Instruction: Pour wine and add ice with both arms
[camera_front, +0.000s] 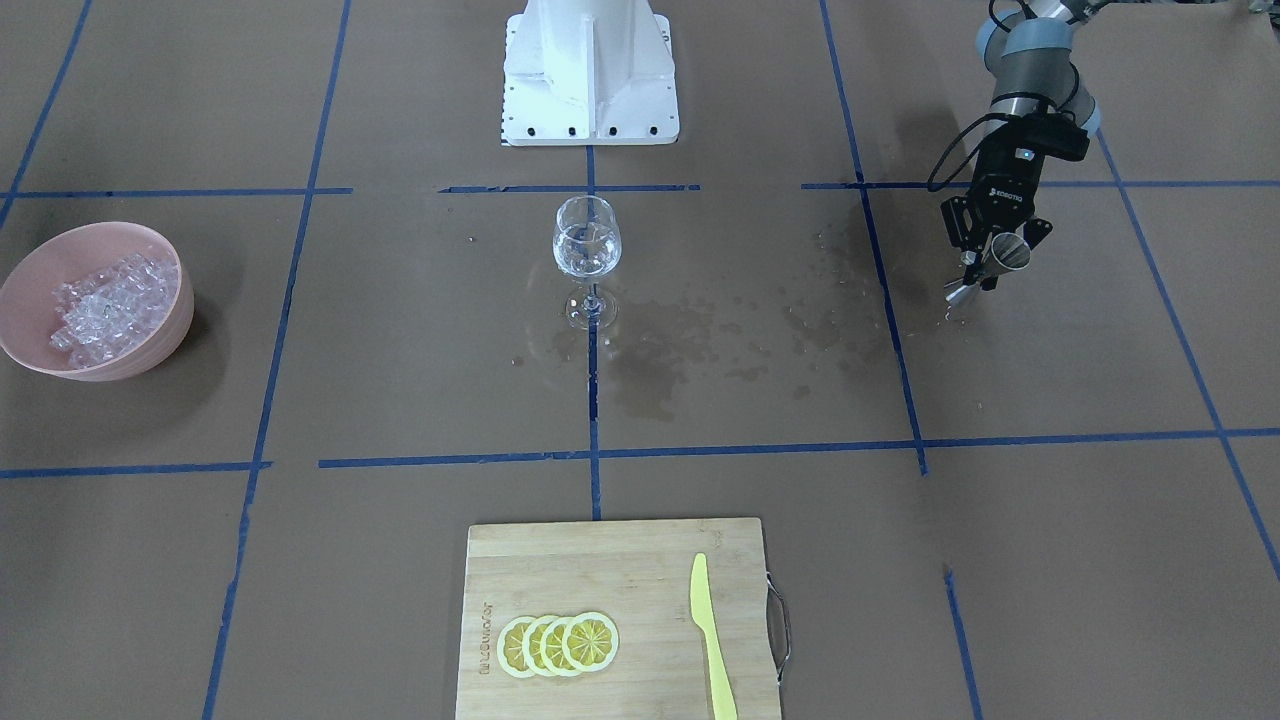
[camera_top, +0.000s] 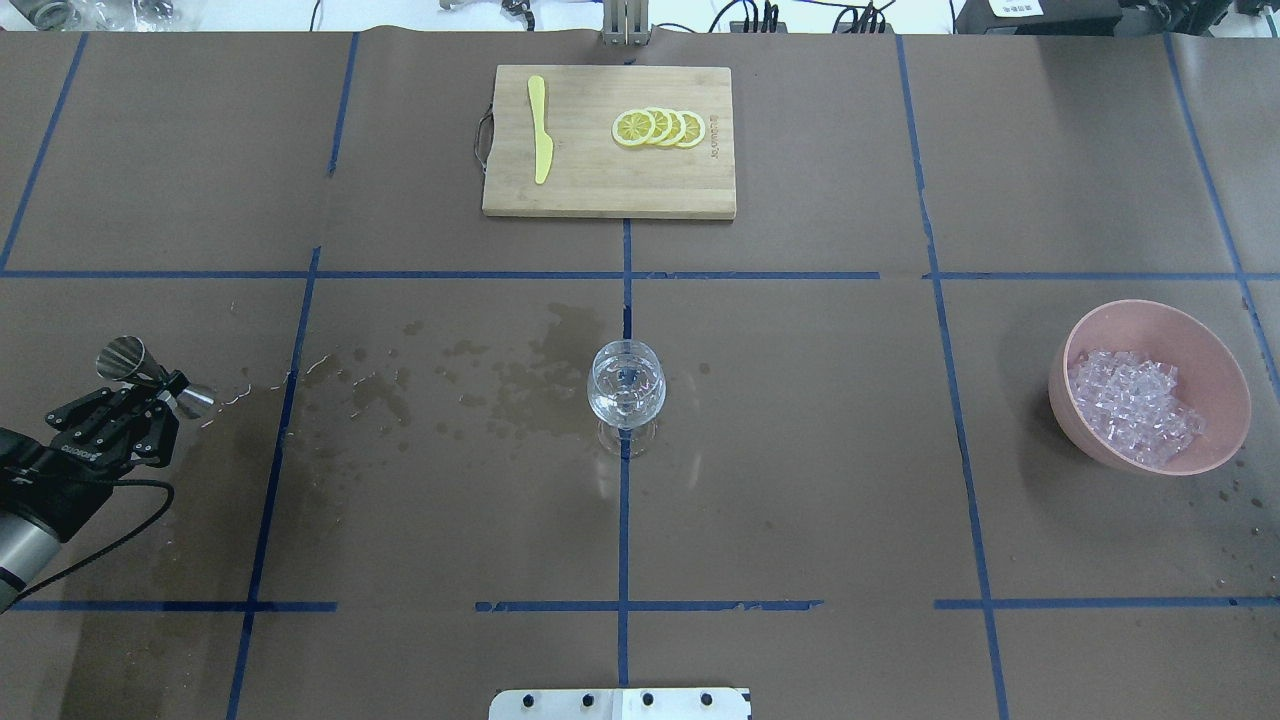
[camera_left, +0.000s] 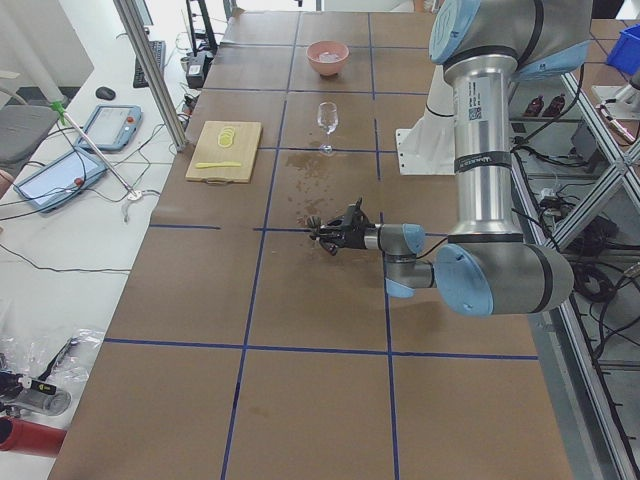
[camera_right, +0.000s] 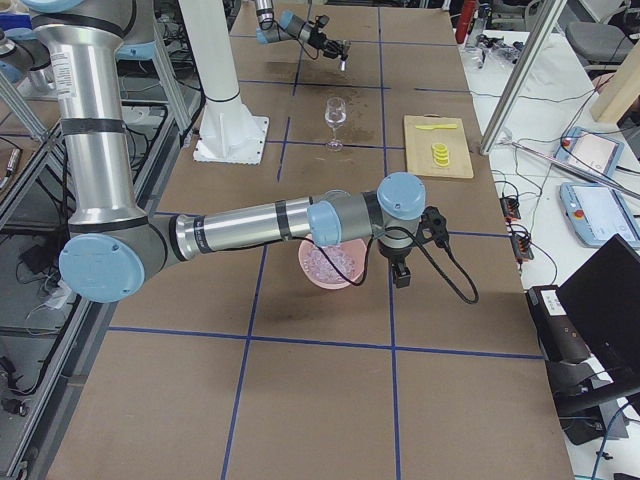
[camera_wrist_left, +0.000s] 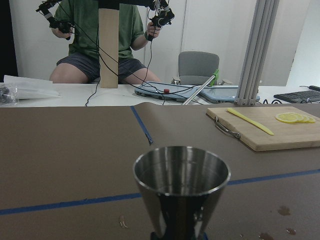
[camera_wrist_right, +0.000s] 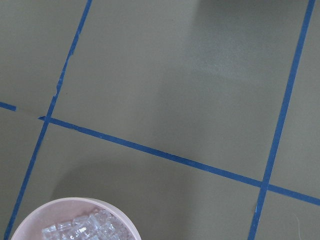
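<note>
Front view: one glass (camera_front: 587, 245) with a little wine (camera_front: 586, 262) stands mid-table. One pink bowl (camera_front: 160, 340) of ice (camera_front: 100, 305) sits at this view's left. Four lemon slices (camera_front: 558, 644) and one knife (camera_front: 712, 640) lie on one board (camera_front: 600, 560). The left gripper (camera_front: 983, 268) pinches one tilted metal cup (camera_front: 1010, 255). Only the right side view shows the right gripper (camera_right: 400, 272), near the bowl. Its fingers are wide open.
</note>
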